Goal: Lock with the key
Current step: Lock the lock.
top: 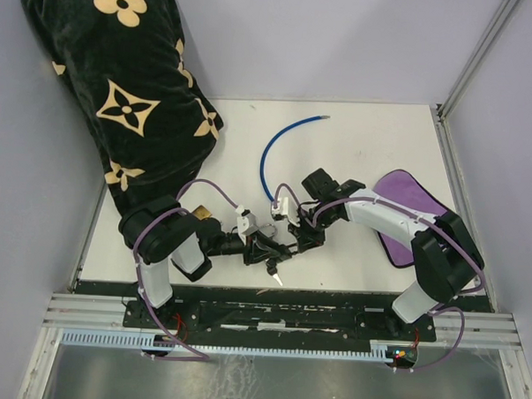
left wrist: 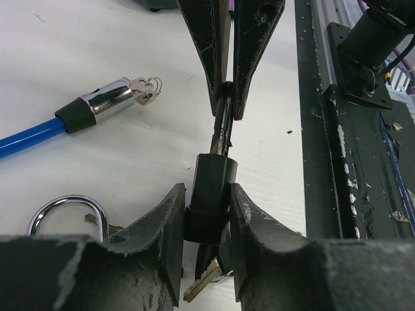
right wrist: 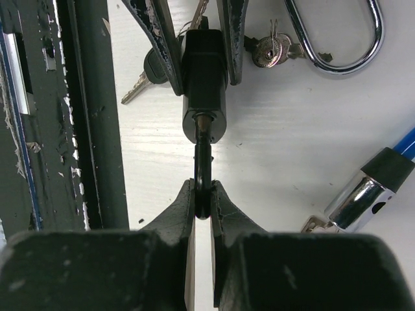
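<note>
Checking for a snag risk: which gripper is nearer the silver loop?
Left. The left gripper sits beside the silver loop; the right gripper pinches the dark rod beyond the black lock.

Black lock cylinder [left wrist: 211,188], rod [left wrist: 222,123] (dark, slim) at its end

table [top: 374,142] seen wide from above, behind arm bases. wrist views set close, low, facing each other; lock body [left wrist: 211,188], blue cable [left wrist: 26,139] shared.
</note>
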